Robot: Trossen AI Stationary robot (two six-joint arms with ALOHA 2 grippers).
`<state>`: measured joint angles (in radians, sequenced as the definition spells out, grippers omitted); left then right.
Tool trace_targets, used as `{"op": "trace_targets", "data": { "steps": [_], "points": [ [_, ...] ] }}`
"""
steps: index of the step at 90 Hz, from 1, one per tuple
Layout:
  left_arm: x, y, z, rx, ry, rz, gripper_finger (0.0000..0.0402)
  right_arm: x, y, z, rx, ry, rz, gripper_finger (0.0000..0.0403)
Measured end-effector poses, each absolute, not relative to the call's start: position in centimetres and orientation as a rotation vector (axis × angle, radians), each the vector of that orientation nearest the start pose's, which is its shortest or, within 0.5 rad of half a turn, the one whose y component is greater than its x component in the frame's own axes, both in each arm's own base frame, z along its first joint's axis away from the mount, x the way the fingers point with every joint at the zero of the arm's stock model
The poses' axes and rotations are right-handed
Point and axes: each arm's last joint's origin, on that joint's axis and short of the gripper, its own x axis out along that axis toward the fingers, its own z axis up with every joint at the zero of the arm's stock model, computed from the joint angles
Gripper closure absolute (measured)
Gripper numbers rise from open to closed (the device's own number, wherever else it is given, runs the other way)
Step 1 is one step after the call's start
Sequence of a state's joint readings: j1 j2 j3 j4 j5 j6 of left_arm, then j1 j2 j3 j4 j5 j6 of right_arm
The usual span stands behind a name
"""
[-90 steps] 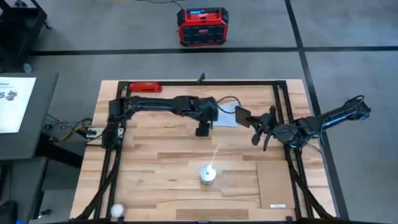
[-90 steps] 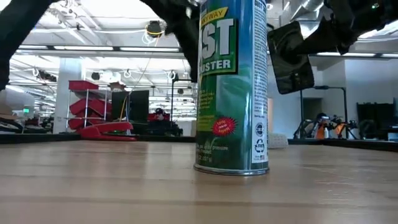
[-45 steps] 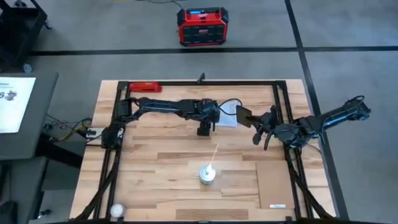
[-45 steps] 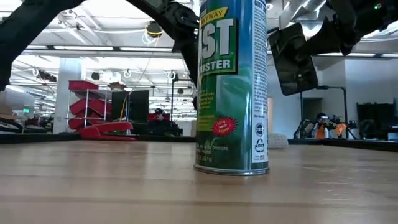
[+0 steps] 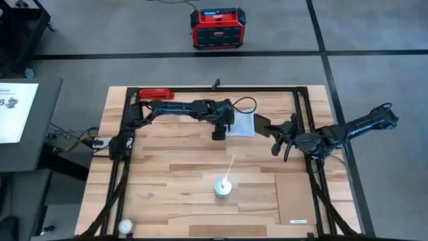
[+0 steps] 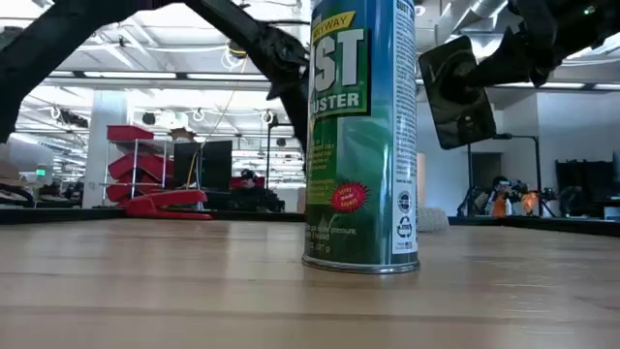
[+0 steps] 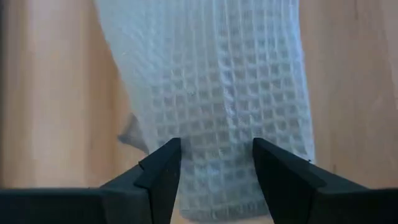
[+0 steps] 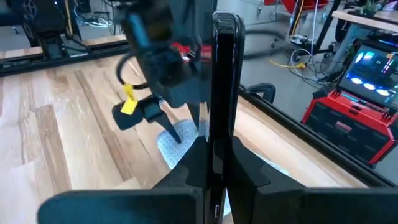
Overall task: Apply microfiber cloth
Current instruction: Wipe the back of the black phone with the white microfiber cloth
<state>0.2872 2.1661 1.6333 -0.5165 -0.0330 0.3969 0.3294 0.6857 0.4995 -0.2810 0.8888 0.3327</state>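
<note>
A green duster can (image 6: 362,136) stands nearest on the desk (image 5: 167,181), blocking much of the low view. Beyond it, the right tool (image 8: 214,163) clamps a black phone (image 5: 262,125) upright. Farthest, the left tool (image 7: 216,163), fingers apart, straddles the microfiber cloth (image 7: 217,93) lying flat.

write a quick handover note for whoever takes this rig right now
Left tool: open, fingers either side of the cloth, low over it at the table's far middle; not gripped yet.
Right tool: shut on the phone, held edge-up in the air just right of the cloth.
Done: phone lifted, left arm at the cloth.
Left: grip the cloth, wipe the phone.
Spray can stands near the front, unused.
</note>
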Motion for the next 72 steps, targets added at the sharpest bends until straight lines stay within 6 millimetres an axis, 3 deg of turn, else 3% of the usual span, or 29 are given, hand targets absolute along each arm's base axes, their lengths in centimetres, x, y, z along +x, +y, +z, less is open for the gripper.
{"op": "trace_targets", "data": {
  "steps": [16,27,34,43,61,72],
  "points": [
    [44.3,13.7,14.0,0.242,1.121,0.069,0.0223,14.4,2.5,24.5,0.046,0.296,-0.604,0.0389],
    [44.6,13.0,13.8,0.357,1.150,0.114,0.0235,14.3,2.5,24.5,0.051,0.299,-0.602,0.0389],
    [44.6,12.9,13.7,0.350,1.152,0.126,0.0274,14.3,2.5,24.5,0.054,0.298,-0.602,0.0389],
    [44.7,13.2,13.7,0.330,1.132,0.152,0.0367,14.3,2.5,24.5,0.054,0.297,-0.604,0.0389],
    [44.2,13.4,15.3,0.289,1.118,0.185,0.0398,14.1,2.4,24.7,0.060,0.282,-0.610,0.0389],
    [43.8,12.9,18.6,0.296,1.043,0.203,0.0399,13.6,2.2,25.0,0.054,0.266,-0.629,0.0389]
  ]
}}
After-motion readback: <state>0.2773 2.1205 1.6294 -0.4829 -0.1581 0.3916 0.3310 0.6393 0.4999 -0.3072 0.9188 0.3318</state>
